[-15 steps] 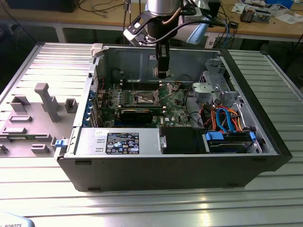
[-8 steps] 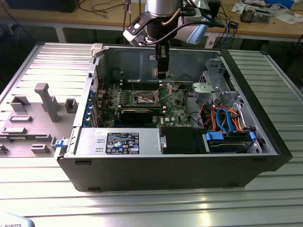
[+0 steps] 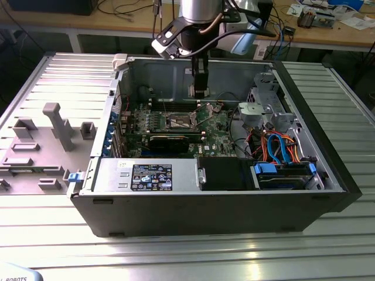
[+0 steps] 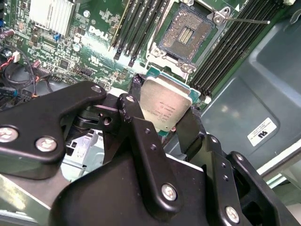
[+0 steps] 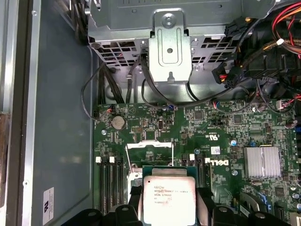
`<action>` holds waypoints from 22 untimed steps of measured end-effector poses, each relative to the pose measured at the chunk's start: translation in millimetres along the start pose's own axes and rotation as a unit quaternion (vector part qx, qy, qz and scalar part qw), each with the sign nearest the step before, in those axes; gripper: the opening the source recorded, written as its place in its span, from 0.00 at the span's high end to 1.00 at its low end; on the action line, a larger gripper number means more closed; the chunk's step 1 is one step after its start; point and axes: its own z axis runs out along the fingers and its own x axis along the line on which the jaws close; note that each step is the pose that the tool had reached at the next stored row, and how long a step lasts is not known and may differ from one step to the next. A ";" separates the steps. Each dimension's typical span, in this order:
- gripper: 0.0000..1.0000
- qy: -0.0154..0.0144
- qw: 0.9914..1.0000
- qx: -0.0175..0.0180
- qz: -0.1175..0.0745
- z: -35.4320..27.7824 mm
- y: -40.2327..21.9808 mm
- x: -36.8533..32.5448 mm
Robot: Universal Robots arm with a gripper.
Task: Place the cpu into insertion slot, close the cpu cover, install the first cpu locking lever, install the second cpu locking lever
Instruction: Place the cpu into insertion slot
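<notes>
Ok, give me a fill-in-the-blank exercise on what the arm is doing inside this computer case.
1. The gripper is shut on the ____.
2. The insertion slot is ____, with no chip seated in it.
3. The circuit board around the slot is ____ in colour.
Missing words: cpu; empty; green.

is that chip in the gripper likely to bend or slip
The chip looks like a flat plate with a metal top, so it is probably stiff and light. The gripper pinches only its thin edges, and its smooth faces suggest it might slip if knocked.
</notes>
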 end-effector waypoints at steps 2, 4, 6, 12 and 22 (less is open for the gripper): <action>0.46 0.000 1.000 0.000 0.000 3.9 -1.8 -0.1; 0.46 0.000 1.000 0.000 0.000 7.2 -2.8 -0.2; 0.46 0.000 1.000 0.000 0.000 10.4 -3.7 -0.3; 0.46 0.000 1.000 0.000 0.000 20.1 -6.4 -0.5; 0.46 0.000 1.000 0.000 0.000 28.6 -8.0 -0.7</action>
